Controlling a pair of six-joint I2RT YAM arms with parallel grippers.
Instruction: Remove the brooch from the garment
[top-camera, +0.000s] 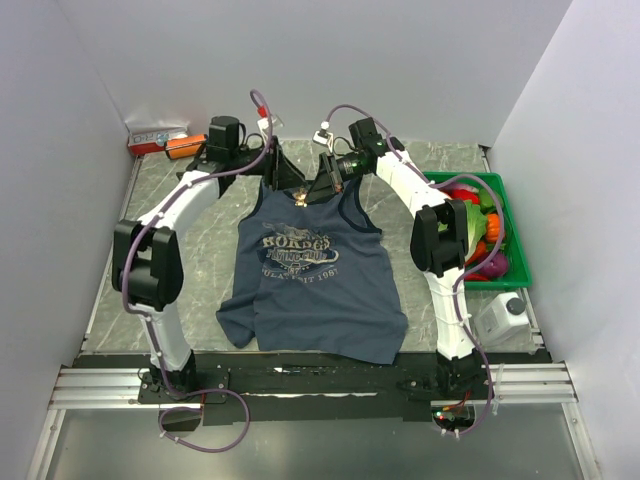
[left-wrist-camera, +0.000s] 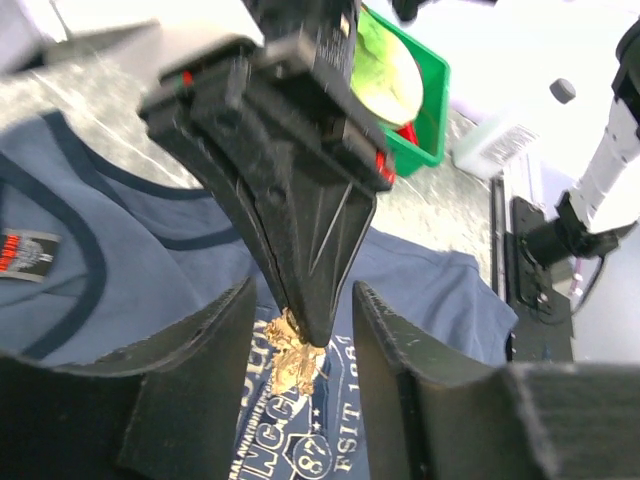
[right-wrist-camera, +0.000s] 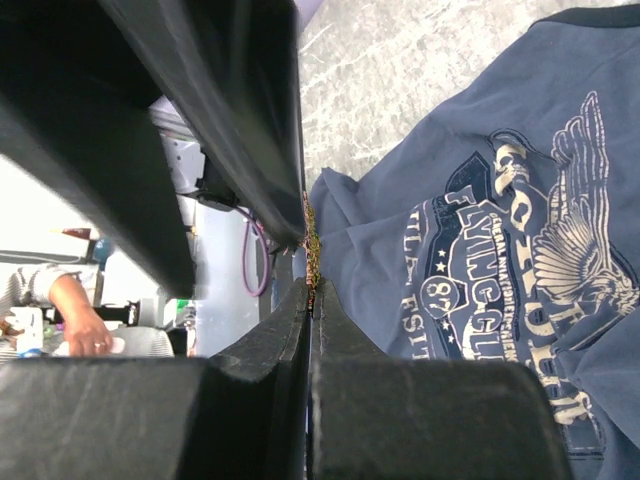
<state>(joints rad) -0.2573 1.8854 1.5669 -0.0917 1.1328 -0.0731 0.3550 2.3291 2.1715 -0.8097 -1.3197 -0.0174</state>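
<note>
My right gripper (right-wrist-camera: 309, 292) is clenched on the brooch (left-wrist-camera: 295, 352); left gripper (left-wrist-camera: 302, 300) released, straddling it. Recommend pinning garment (top-camera: 320, 290), then pulling straight.

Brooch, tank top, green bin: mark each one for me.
brooch (left-wrist-camera: 295, 365), left wrist view, on its gold middle.
tank top (top-camera: 330, 300), top view, on the plain blue fabric below the print.
green bin (top-camera: 470, 177), top view, on its far rim.
</note>
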